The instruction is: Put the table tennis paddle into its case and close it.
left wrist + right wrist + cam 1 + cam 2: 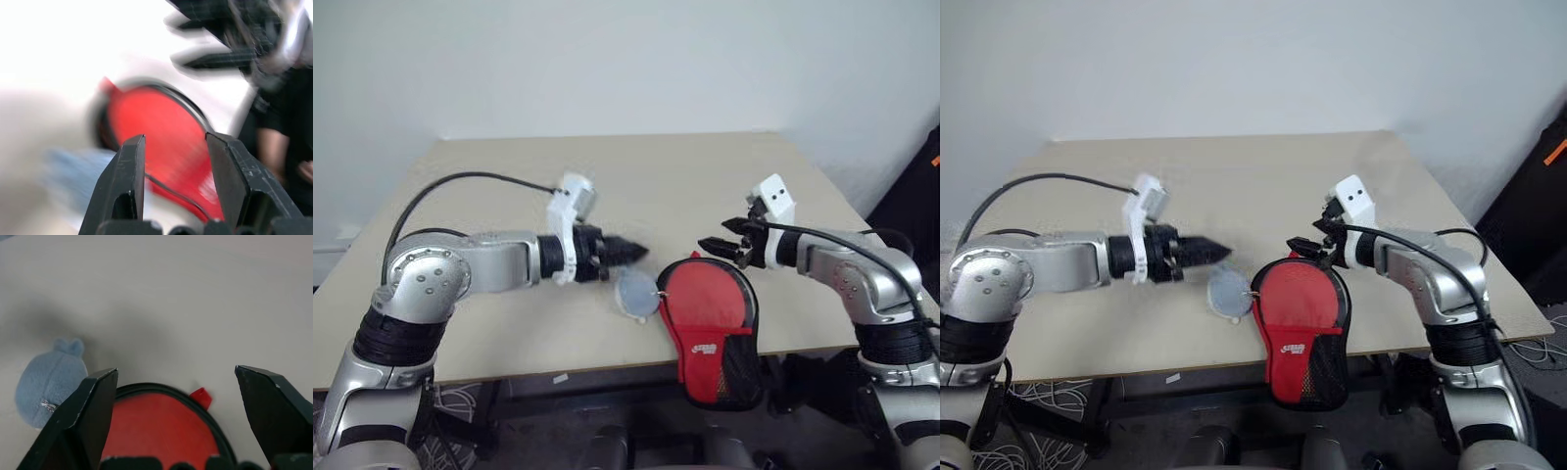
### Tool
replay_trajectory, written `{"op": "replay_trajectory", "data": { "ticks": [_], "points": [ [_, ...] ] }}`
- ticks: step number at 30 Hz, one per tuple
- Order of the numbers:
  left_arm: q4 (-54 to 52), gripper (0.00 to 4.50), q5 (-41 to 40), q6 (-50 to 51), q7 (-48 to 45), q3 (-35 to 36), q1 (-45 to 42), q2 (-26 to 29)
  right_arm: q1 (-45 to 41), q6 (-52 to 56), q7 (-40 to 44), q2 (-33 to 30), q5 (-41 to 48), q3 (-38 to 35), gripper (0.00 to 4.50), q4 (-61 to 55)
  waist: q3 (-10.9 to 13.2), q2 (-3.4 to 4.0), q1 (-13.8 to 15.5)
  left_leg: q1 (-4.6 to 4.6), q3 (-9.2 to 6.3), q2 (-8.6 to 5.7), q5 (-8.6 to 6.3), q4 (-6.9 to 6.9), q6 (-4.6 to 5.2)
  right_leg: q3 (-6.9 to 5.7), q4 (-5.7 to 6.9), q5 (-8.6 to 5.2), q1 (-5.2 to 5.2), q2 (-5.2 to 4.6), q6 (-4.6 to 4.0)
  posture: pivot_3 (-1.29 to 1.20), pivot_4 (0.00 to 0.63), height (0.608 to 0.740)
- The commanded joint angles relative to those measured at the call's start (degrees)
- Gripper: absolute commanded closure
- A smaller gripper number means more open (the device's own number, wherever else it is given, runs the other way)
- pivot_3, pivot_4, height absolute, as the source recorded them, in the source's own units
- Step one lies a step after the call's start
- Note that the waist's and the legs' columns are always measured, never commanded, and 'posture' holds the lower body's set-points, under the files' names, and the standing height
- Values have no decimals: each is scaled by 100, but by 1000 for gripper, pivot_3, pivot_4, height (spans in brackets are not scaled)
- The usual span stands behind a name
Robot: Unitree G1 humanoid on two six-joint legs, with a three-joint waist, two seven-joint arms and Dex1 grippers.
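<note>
Red fabric case (710, 323) hangs over table (656, 176) edge; fuzzy blue-grey pouch (635, 294) beside; left gripper (631, 251), right gripper (717, 245) both parted, empty.

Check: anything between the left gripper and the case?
Yes. A small blue-grey plush pouch lies on the table between the left gripper and the red case, beside the case's edge, in both eye views.

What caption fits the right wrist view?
Open right pincer above red case, blue plush charm beside it on table.

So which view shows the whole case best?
The right eye view: the case shows entire, from its round end down to the mesh end hanging over the table edge; the left eye matches. The right wrist view catches just its round red end.
</note>
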Motion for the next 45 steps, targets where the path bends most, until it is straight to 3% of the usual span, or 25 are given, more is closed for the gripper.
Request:
{"op": "replay_trajectory", "data": {
  "ticks": [1,8,20,27,45],
  "points": [
    [234,2450,1427,-816,-1161,24,93,176,173,-103,-157,189,-35,45,1935,-279,3,4,1,-2,0,1,0,-1,0,0,0,0,-3,1,0,0,0,698],
    [441,2450,2571,-1520,-2553,-97,1049,-233,604,-227,-434,566,-203,276,4477,-295,7,3,2,-4,1,3,-1,-6,1,0,-3,0,-7,-2,2,0,0,698],
    [1613,2450,3747,-1771,-3225,-58,1333,-1306,1065,-748,-596,969,-577,459,4477,254,8,0,0,-2,-4,7,1,-3,4,-5,3,9,-5,1,18,0,0,698],
    [2073,2450,3970,-1641,-3589,-63,1394,-1768,1114,-911,-658,1130,-751,507,4477,538,7,1,3,0,-5,6,2,-1,5,-5,4,9,-1,0,19,0,0,698],
    [1410,2450,3888,-719,-3807,-30,1585,-2293,1046,-773,-772,1275,-859,499,4477,615,5,2,4,3,-9,4,2,0,6,-6,4,10,4,-1,19,0,0,698]
  ]
}}
